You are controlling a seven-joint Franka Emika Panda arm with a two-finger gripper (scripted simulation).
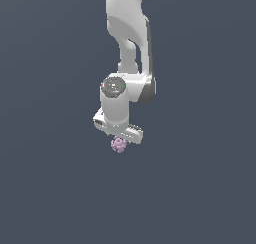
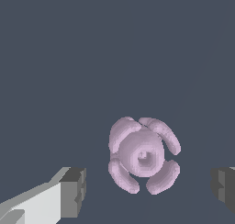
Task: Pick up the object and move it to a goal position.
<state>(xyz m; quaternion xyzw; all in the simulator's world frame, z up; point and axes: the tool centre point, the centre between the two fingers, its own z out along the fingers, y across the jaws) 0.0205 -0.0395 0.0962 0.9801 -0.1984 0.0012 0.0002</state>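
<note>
The object is a tiny pale pink-lilac knobbly ball [image 1: 118,145] with rounded bumps. In the exterior view it shows just below the white gripper [image 1: 120,139], whose fingers are hidden there behind the hand. In the wrist view the ball [image 2: 143,155] lies between the two dark fingertips [image 2: 75,191], with a clear gap on each side. The gripper [image 2: 149,188] is open above the ball and does not touch it.
The white arm [image 1: 125,48] comes down from the top of the exterior view. A plain dark blue-grey surface [image 1: 50,188] fills the rest of both views. No other object shows.
</note>
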